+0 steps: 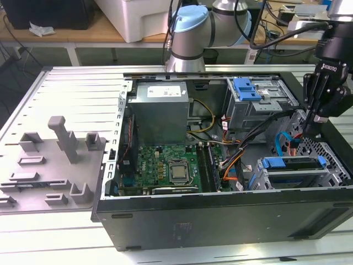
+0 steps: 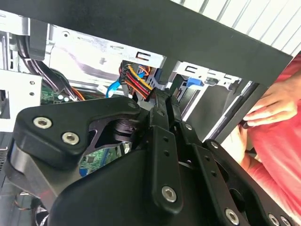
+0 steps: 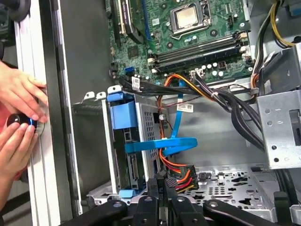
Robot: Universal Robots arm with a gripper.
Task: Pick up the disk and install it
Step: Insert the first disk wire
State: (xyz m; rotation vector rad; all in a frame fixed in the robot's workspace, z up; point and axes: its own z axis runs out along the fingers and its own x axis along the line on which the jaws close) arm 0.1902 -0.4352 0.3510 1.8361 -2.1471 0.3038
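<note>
The gripper point(image 2: 165, 101), drawn narrow with a power plug in its grasp, hangs inside the case point(image 1: 220, 212) beside the disk point(image 3: 123, 115) seated in its cage point(image 3: 149, 123). It could snag the red-and-yellow wires point(image 3: 181, 173) or the blue cable point(image 3: 162, 145), and 2 hands point(image 3: 19, 94) rest close by.

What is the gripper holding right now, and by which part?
A power cable, by its plug. The gripper is at the power plug with red and yellow wires, beside the disk in its bay.
</note>
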